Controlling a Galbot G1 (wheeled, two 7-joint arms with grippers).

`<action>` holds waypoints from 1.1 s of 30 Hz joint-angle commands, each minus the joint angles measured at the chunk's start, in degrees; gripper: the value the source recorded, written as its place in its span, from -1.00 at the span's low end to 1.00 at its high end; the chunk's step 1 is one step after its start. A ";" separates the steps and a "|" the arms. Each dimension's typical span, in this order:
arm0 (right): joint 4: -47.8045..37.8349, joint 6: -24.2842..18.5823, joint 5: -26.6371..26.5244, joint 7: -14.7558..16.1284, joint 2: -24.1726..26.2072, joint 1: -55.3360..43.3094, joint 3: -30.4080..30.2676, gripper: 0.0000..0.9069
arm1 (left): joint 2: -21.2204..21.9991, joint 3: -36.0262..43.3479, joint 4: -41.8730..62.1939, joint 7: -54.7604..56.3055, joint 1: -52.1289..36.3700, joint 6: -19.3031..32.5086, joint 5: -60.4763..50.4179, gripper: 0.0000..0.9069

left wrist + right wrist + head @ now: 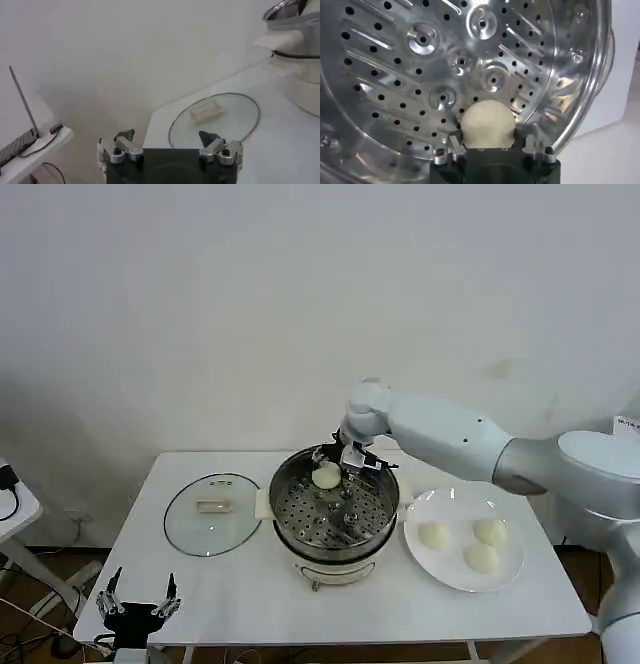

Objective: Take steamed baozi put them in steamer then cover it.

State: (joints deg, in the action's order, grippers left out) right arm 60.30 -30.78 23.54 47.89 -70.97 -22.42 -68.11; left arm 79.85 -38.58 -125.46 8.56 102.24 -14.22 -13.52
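At frame centre of the head view, the right gripper (333, 467) hangs over the far rim of the steamer (334, 514), releasing one bun (326, 475) on the perforated tray. Three more buns (466, 544) sit on the white plate (428, 565) at right of the pot. The glass lid (212, 514) lies flat on the table (300, 599) at left of the pot. The left gripper (137, 604) is parked at lower left, off the table's near edge.

Left wrist view: the left gripper (170, 148) at bottom centre, fingers spread, holding nothing. The lid (215, 120) lies beyond it; the steamer (295, 50) is at upper right.

Right wrist view: the right gripper (490, 150) at bottom centre is opening around the bun (487, 124), with the tray (420, 60) close behind it.

Judgement: finish opening, then lift clear of the bun. It lies near the wall, which leaves room for three more. Part the fingers slowly; the soft dough may stick to them.
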 commanded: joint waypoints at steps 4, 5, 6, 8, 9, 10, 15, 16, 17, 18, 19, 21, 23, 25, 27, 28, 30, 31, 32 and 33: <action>2.88 2.73 -6.84 0.48 1.39 -1.83 -1.06 1.00 | 0.00 0.19 -0.03 -0.02 0.03 -0.06 -0.05 1.00; 5.19 4.37 -9.17 0.68 2.48 -3.41 -1.61 1.00 | -0.01 0.27 -0.05 -0.02 0.04 -0.05 -0.05 1.00; 6.82 6.09 -10.66 0.88 3.47 -5.26 -2.09 1.00 | -0.06 0.34 -0.11 -0.04 0.10 -0.04 -0.08 1.00; 11.35 9.64 -13.92 1.36 6.73 -9.57 -3.79 1.00 | -0.14 0.48 -0.36 -0.08 0.22 -0.05 -0.11 1.00; 12.51 11.13 -15.30 1.58 7.65 -10.64 -4.13 1.00 | -0.23 0.60 -0.54 -0.12 0.27 -0.05 -0.12 1.00; 15.21 13.73 -17.28 1.98 9.99 -13.05 -5.02 1.00 | -0.30 0.70 -0.73 -0.12 0.27 -0.06 -0.14 1.00; 22.41 21.56 -24.22 3.41 18.20 -20.05 -9.05 1.00 | -0.82 1.44 -1.76 -0.37 0.26 -0.26 -0.20 1.00; 24.77 23.04 -25.21 3.76 20.95 -21.91 -10.21 1.00 | -0.98 1.58 -2.01 -0.43 0.29 -0.30 -0.17 1.00; 25.25 23.68 -25.26 4.10 21.90 -22.60 -10.51 1.00 | -1.07 1.65 -2.20 -0.46 0.37 -0.34 -0.13 1.00; 27.00 24.94 -24.87 4.42 24.76 -23.75 -11.06 1.00 | -1.43 1.72 -2.49 -0.53 0.43 -0.45 0.01 1.00; 27.79 25.77 -24.63 4.81 25.57 -24.42 -11.52 1.00 | -1.56 1.72 -2.63 -0.55 0.46 -0.50 0.07 1.00; 30.05 29.74 -24.56 5.46 31.15 -26.50 -14.46 1.00 | -2.27 1.71 -3.06 -0.75 0.58 -0.66 0.43 1.00; 31.64 32.49 -24.37 5.70 34.52 -27.30 -16.04 1.00 | -2.71 1.68 -3.35 -0.82 0.63 -0.74 0.70 1.00; 33.31 35.86 -25.02 5.80 39.16 -27.47 -18.22 1.00 | -3.19 1.74 -3.86 -0.91 0.84 -0.75 0.73 1.00; 34.74 37.43 -25.26 5.86 42.77 -26.55 -18.98 1.00 | -3.48 1.93 -4.16 -0.96 0.97 -0.73 0.72 1.00; 35.54 38.32 -25.75 5.84 44.08 -25.69 -19.08 1.00 | -3.59 2.03 -4.26 -0.97 1.06 -0.71 0.69 1.00; 37.07 39.44 -26.64 6.11 46.63 -23.79 -18.69 1.00 | -3.77 2.17 -4.22 -1.00 1.04 -0.68 0.68 1.00; 37.82 39.89 -27.19 6.10 47.56 -22.43 -18.08 1.00 | -3.84 2.21 -4.15 -1.05 1.00 -0.64 0.61 1.00; 38.37 40.40 -27.73 6.05 48.43 -20.34 -17.33 1.00 | -3.87 2.27 -4.10 -1.03 0.97 -0.63 0.56 1.00; 38.75 40.69 -27.98 6.06 49.25 -18.92 -16.99 1.00 | -3.88 2.31 -4.02 -1.03 0.94 -0.64 0.53 1.00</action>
State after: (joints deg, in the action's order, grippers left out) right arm 92.93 3.84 -1.54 53.15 -31.60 -41.99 -82.76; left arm 76.30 -36.26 -129.11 7.50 103.20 -14.88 -13.03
